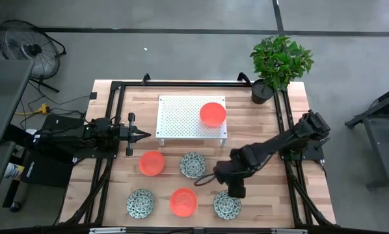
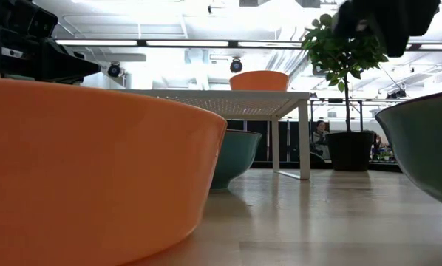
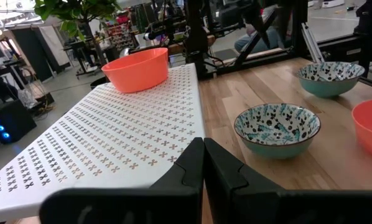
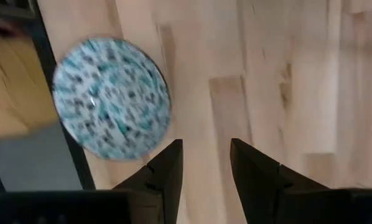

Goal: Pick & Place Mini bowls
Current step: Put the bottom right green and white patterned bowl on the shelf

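Note:
An orange-red mini bowl (image 1: 212,114) stands on the white perforated rack (image 1: 181,120) at the table's far middle. Five more mini bowls stand on the wood in front of it: an orange one (image 1: 152,162), a speckled one (image 1: 193,164), a speckled one (image 1: 141,203), an orange one (image 1: 183,201) and a speckled one (image 1: 227,205). My right gripper (image 1: 237,190) hangs open above bare wood, pointing down, just beside the near-right speckled bowl (image 4: 111,98); nothing is between its fingers (image 4: 167,168). My left gripper (image 1: 142,134) waits shut at the rack's left end (image 3: 203,165).
A black plant pot (image 1: 263,91) with a green plant stands at the far right corner. Black frame rails (image 1: 287,130) run along the table's left and right sides. Bare wood lies to the right of the bowls (image 1: 266,188).

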